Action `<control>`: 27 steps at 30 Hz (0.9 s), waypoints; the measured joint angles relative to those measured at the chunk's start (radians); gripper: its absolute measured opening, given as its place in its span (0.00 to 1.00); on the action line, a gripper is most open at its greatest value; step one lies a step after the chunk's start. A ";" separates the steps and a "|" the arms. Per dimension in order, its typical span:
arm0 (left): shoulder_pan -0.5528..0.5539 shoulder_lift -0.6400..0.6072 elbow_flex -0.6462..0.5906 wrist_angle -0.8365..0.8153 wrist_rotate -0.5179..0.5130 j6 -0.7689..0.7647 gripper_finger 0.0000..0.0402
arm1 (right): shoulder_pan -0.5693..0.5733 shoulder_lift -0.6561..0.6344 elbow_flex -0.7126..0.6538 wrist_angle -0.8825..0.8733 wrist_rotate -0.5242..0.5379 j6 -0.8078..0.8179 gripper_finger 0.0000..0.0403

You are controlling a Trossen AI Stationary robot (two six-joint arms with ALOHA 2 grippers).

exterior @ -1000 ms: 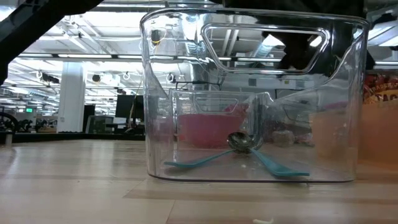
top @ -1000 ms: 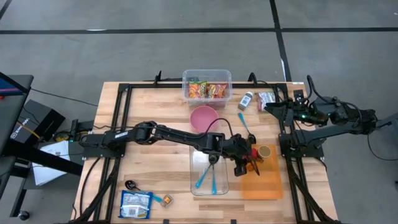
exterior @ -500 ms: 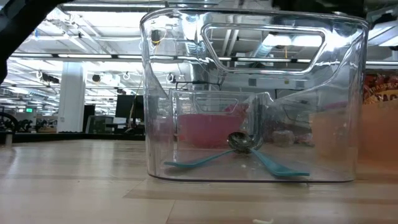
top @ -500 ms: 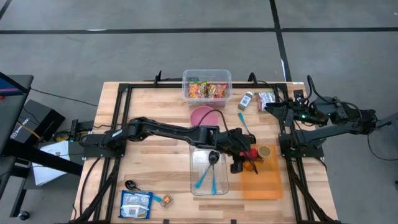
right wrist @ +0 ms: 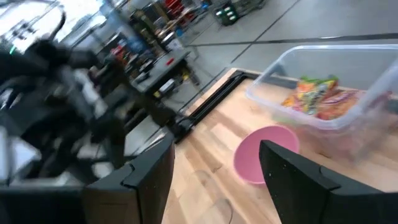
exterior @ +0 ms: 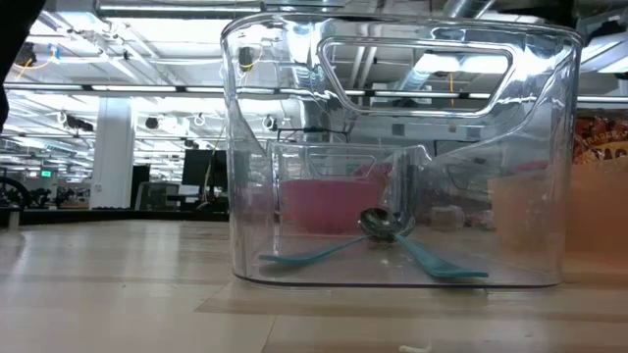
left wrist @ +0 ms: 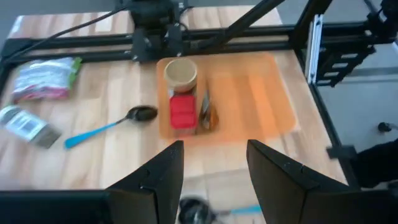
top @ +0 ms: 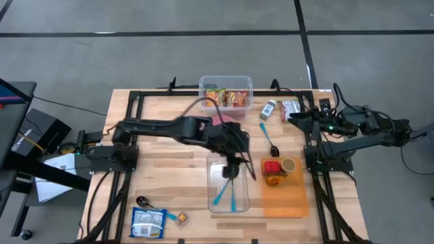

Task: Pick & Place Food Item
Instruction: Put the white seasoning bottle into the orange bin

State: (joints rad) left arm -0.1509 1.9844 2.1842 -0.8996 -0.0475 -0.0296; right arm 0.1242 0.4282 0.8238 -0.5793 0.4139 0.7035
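Note:
A small red food item [left wrist: 182, 113] lies on the orange board [left wrist: 261, 93] beside a brown-lidded jar [left wrist: 180, 74] and a small orange-brown item [left wrist: 208, 116]. In the high view the red item [top: 271, 167] lies at the board's [top: 288, 196] far end. My left gripper [top: 239, 161] hangs open and high over the clear container's [top: 228, 188] far end, left of the board, with nothing between its fingers [left wrist: 163, 174]. My right gripper [right wrist: 214, 180] waits open at the table's far right, by its arm [top: 339, 125].
The clear container [exterior: 392, 157] holds two black spoons with teal handles. A pink bowl [right wrist: 264, 152], a clear bin of snacks [top: 226, 91], a teal spoon [top: 268, 137], a bottle [top: 268, 108] and a packet [top: 290, 106] lie at the far side. A blue bag [top: 148, 221] lies near left.
My left gripper has risen and drawn back from over the orange board toward the table's left, and now hangs above the clear container. The red item, the orange-brown item and the jar stay on the board.

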 joint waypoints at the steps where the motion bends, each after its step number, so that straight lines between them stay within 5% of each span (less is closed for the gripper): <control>1: 0.000 -0.019 -0.008 -0.020 -0.009 0.000 0.43 | 0.000 0.000 0.000 0.006 -0.018 -0.013 0.57; 5: 0.000 -0.137 -0.118 -0.092 -0.055 0.024 0.44 | 0.000 0.001 0.000 0.053 -0.069 -0.031 0.57; 11: 0.001 -0.373 -0.444 0.001 -0.061 0.020 0.46 | 0.000 0.002 0.000 0.080 -0.067 -0.026 0.57; 19: 0.001 -0.687 -0.869 0.418 -0.109 -0.093 0.45 | 0.000 0.012 0.000 0.088 0.038 0.051 0.57; 27: 0.001 -0.891 -1.134 0.794 -0.270 -0.110 0.45 | -0.001 0.071 0.000 0.086 0.236 0.209 0.56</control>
State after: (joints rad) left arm -0.1501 1.0935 1.0505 -0.1054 -0.3173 -0.1394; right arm 0.1230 0.4990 0.8242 -0.4931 0.6497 0.9121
